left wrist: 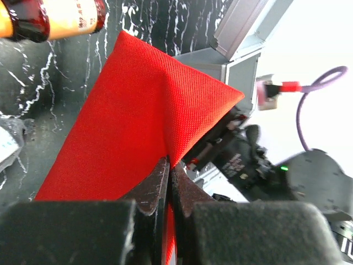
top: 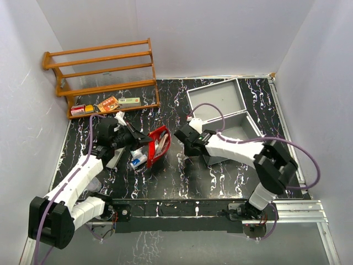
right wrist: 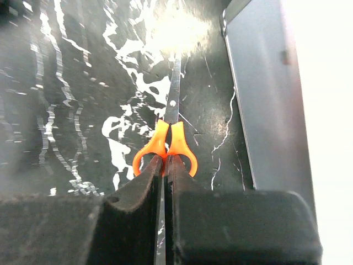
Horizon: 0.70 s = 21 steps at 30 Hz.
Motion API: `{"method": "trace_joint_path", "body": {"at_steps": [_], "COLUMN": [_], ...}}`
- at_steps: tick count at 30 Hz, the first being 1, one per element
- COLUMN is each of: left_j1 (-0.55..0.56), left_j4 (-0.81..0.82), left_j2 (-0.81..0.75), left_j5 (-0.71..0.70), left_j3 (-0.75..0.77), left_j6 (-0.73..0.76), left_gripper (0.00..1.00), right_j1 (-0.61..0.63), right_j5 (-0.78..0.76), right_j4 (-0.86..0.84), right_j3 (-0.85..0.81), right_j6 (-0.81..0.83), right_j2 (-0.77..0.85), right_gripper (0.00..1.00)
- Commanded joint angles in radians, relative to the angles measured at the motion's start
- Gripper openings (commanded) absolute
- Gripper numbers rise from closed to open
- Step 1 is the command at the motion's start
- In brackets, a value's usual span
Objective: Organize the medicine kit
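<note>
Red pouch point(top: 158, 144) (pinched), scissors point(right wrist: 172, 138) in right gripper point(right wrist: 164, 165), medicine kit point(top: 215, 99) behind

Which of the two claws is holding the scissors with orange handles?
The right claw, shut on the orange handles of the scissors. The left claw is different: it pinches the red fabric pouch instead.

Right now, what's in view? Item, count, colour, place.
medicine kit: 1, silver-grey, lid open, far right
red pouch: 1, red, table centre, held
scissors: 1, orange handles, held near kit
wooden rack: 1, brown, far left
small boxes: several, mixed colours, rack's bottom shelf
bottle: 1, brown, orange label, near pouch
white packets: few, white, beside pouch
table: 1, black marbled
left gripper: 1, black, shut on pouch
right gripper: 1, black, shut on scissors
</note>
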<state>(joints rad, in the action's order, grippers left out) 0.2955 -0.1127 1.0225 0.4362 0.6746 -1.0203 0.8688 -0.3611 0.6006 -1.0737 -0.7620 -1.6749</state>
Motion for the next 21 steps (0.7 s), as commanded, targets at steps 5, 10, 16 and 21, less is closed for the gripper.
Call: {"method": "trace_joint_path", "body": {"at_steps": [5, 10, 16, 21], "left_j1": [-0.004, 0.005, 0.013, 0.017], "left_j4": [0.256, 0.334, 0.456, 0.528], "left_j2": [0.027, 0.065, 0.112, 0.151], "left_j5": [0.149, 0.157, 0.148, 0.149], "left_j3": [-0.092, -0.124, -0.173, -0.208], "left_j6": [-0.161, -0.202, -0.253, -0.296], "left_gripper": [0.00, 0.00, 0.00, 0.00], "right_j1": [-0.004, -0.005, -0.004, -0.001], "right_j5": [-0.047, 0.018, 0.154, 0.257], "right_j4": [-0.124, -0.172, -0.262, -0.418], "right_j3": [0.019, 0.021, 0.044, 0.111], "right_j6": [-0.062, -0.085, -0.168, -0.273], "right_j2": [0.241, 0.308, 0.357, 0.374], "right_gripper": [0.00, 0.00, 0.00, 0.00]}}
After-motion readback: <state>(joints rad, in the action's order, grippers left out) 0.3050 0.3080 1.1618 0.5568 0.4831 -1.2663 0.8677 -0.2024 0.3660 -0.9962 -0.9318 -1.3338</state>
